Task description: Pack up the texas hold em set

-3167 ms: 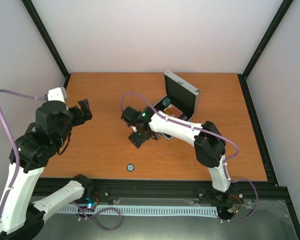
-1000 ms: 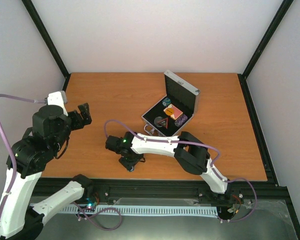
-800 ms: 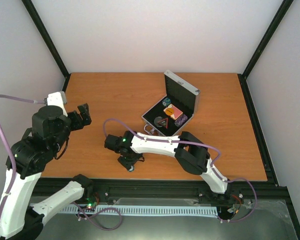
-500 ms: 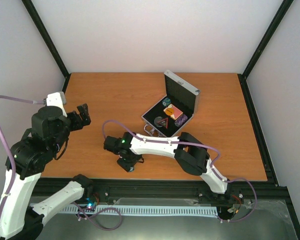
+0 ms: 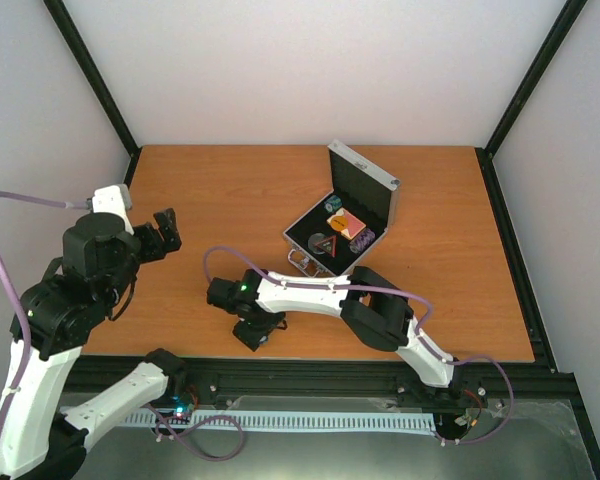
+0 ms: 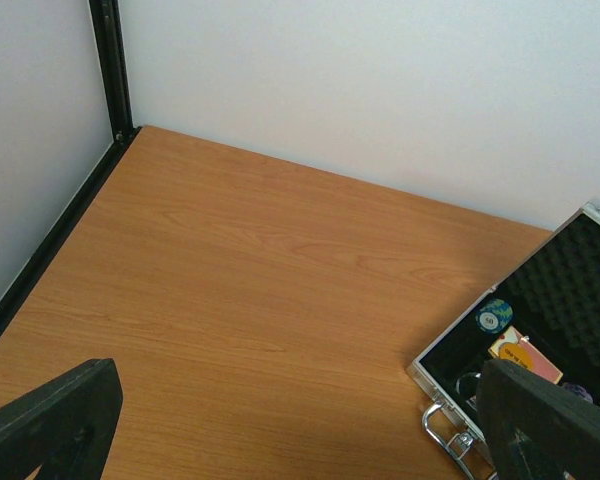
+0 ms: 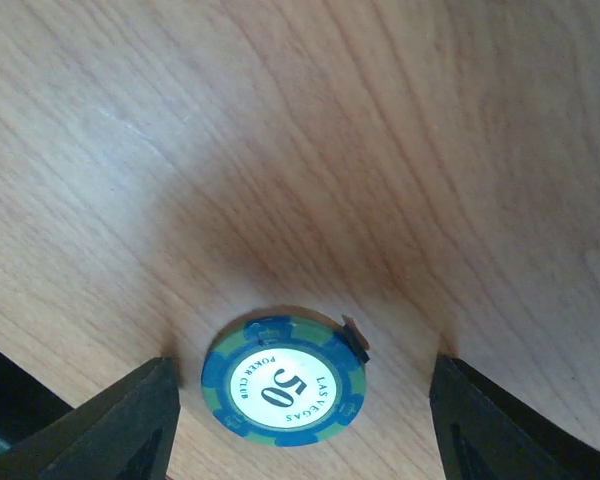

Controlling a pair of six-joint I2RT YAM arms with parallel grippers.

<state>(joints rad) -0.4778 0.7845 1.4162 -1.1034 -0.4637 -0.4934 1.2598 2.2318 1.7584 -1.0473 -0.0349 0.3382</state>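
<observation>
Right end effector (image 7: pixel 302 385) is hanging low over the near edge of the worktop (image 5: pixel 230 190), and its fingers (image 7: pixel 130 420) are standing spread on either side of a blue-green poker chip (image 7: pixel 285 390). They aren't pinching it, since bare wood is showing on both sides of the chip. The chip is lying flat, face up, with a white centre reading "50". From the top camera the right arm is mostly covering it, so the wrist view is the one showing it properly. Left end effector (image 5: pixel 165 228) is hovering off on the left side with its fingers (image 6: pixel 50 420) spread wide and nothing between them. The silver aluminium case (image 5: pixel 340 235) is sitting toward the back right of the worktop, well apart from the loose chip, with its lid (image 5: pixel 363 185) standing up and its metal handle (image 5: pixel 305 263) pointing toward the arms. Lying in the black lining are another chip (image 5: pixel 333 204), the pink-white card pack (image 5: pixel 346 222) and the black-red triangle (image 5: pixel 323 242).
</observation>
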